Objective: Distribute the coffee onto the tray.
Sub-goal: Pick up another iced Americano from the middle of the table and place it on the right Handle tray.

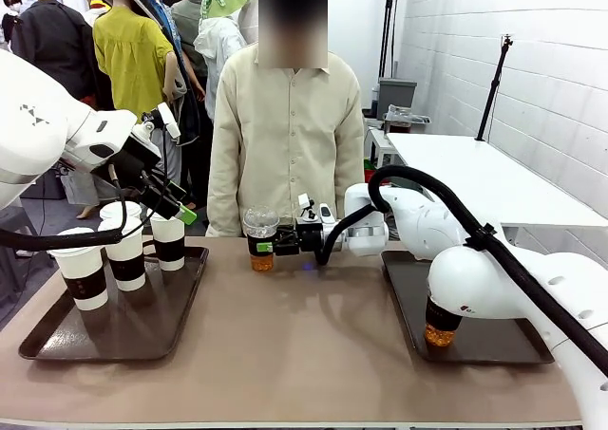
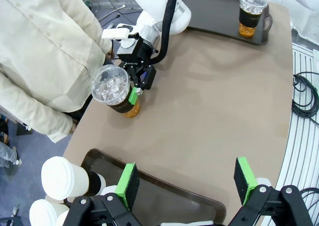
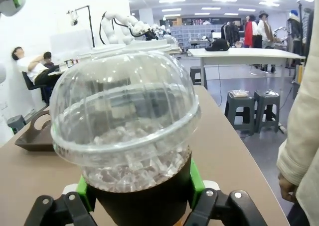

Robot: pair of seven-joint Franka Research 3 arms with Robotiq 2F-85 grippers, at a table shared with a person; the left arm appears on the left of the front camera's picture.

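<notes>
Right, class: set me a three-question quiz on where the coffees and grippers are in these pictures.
1. True or false: the right gripper has its pads round an iced cup.
2. How many sleeved paper cups stand on the left tray? A two, B three, C four.
3. Fill in: the other iced cup stands on the ___ tray.

Key: 1 true. 2 C. 3 right. The left gripper hangs open.
</notes>
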